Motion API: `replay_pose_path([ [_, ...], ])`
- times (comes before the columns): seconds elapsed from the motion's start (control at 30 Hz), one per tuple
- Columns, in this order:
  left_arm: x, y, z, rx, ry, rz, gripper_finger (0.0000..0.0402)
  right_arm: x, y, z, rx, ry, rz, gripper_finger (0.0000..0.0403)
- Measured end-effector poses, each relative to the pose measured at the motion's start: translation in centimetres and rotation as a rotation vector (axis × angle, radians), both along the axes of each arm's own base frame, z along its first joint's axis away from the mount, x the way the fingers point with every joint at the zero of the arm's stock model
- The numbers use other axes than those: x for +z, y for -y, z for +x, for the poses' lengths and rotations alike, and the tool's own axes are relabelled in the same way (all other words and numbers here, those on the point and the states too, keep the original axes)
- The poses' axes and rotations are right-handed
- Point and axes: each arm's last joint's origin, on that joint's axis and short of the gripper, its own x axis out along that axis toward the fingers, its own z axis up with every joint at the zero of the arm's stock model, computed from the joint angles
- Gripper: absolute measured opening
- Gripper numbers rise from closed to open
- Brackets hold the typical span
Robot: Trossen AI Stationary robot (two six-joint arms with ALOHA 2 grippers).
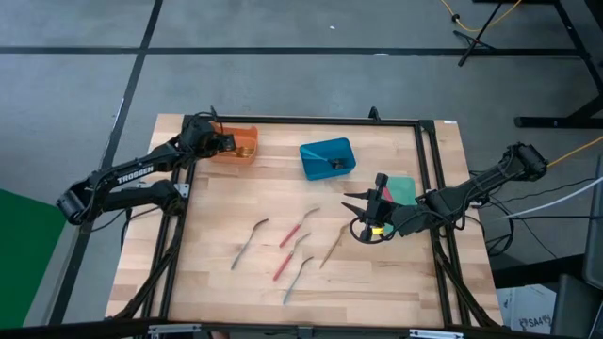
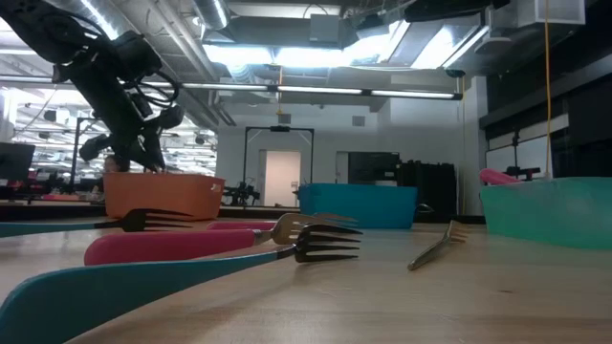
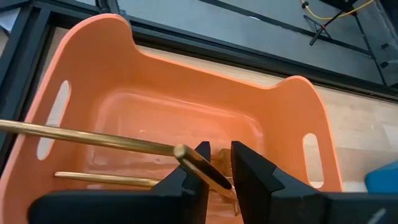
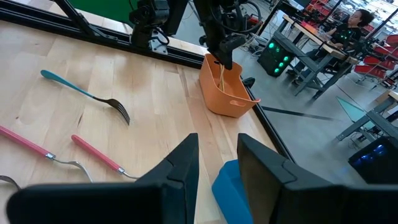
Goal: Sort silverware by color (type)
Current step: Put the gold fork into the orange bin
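Observation:
My left gripper (image 3: 219, 176) is over the orange bin (image 1: 237, 146), at the table's far left, shut on a gold utensil (image 3: 200, 163). In the right wrist view that utensil (image 4: 221, 78) hangs from the left gripper into the orange bin (image 4: 227, 99). Another gold utensil (image 3: 106, 180) lies on the bin's floor. My right gripper (image 1: 363, 217) is open and holds nothing, just right of the loose utensils lying flat on the table: two red-handled (image 1: 300, 226) (image 1: 285, 264), one gold (image 1: 332, 247), and two greyish ones (image 1: 250, 243) (image 1: 297, 280). My left gripper pinches the gold utensil (image 3: 208, 171) between its two fingers (image 3: 249, 174), coming from above. The utensil is lifted clear of the table and hangs below the fingers inside the orange bin. Which end the fingers are on, I cannot tell.
A blue bin (image 1: 327, 157) with a utensil in it stands at the far middle. A green bin (image 1: 405, 188) with something red in it sits partly under the right arm. A black frame (image 1: 429, 188) runs along the table's edges. Bare wood lies near the front edge.

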Motion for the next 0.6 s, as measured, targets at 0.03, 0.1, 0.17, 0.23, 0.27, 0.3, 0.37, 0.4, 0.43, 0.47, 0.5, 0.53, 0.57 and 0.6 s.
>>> replay_pose_path([
  [0.03,0.0,0.0,0.0,0.001,-0.002,0.0,0.0061,0.0,0.0,0.0,0.0,0.0,0.0,0.0101],
  [0.1,0.0,0.0,0.0,0.002,-0.005,-0.001,0.007,0.0,0.0,0.0,0.0,0.0,0.0,0.0101],
  [0.17,-0.1,0.0,0.0,0.002,-0.008,-0.004,0.008,0.0,0.0,0.0,0.0,0.0,0.0,0.0101],
  [0.23,-0.1,0.0,-0.1,0.002,-0.01,-0.005,0.009,0.0,0.0,0.0,0.0,-0.001,0.0,0.0101],
  [0.27,-0.1,0.0,-0.1,0.005,-0.013,-0.004,0.0095,0.0,0.0,0.0,0.0,-0.001,-0.001,0.0101],
  [0.3,-0.1,0.0,-0.1,0.005,-0.014,-0.005,0.0099,0.0,0.0,0.0,0.0,-0.001,-0.001,0.0101],
  [0.37,-0.1,0.1,0.0,-0.006,-0.006,-0.011,0.0102,0.0,0.0,0.0,0.0,-0.002,-0.001,0.0101],
  [0.4,-0.1,0.1,0.0,-0.014,0.0,-0.015,0.0103,0.0,0.0,0.0,0.0,-0.002,-0.001,0.0101],
  [0.43,0.0,0.1,-0.1,-0.018,0.002,-0.018,0.0103,0.0,0.0,0.0,0.0,-0.002,-0.001,0.0101],
  [0.47,0.1,0.2,-0.1,-0.021,0.002,-0.022,0.0103,0.0,0.0,0.0,0.0,-0.003,-0.002,0.0101],
  [0.5,0.4,0.2,-0.1,-0.021,0.006,-0.017,0.0102,0.0,0.0,0.0,0.0,-0.004,-0.002,0.0101],
  [0.53,0.7,0.2,-0.1,-0.021,0.011,-0.012,0.0102,-0.1,0.0,0.0,0.0,-0.006,-0.003,0.0101],
  [0.57,0.9,0.3,-0.2,-0.022,0.013,-0.007,0.0101,-0.1,0.0,0.0,0.0,-0.011,-0.006,0.0101],
  [0.6,1.2,0.4,-0.2,-0.024,0.012,-0.005,0.0101,-0.2,0.0,-0.1,0.0,-0.017,-0.009,0.0101],
])
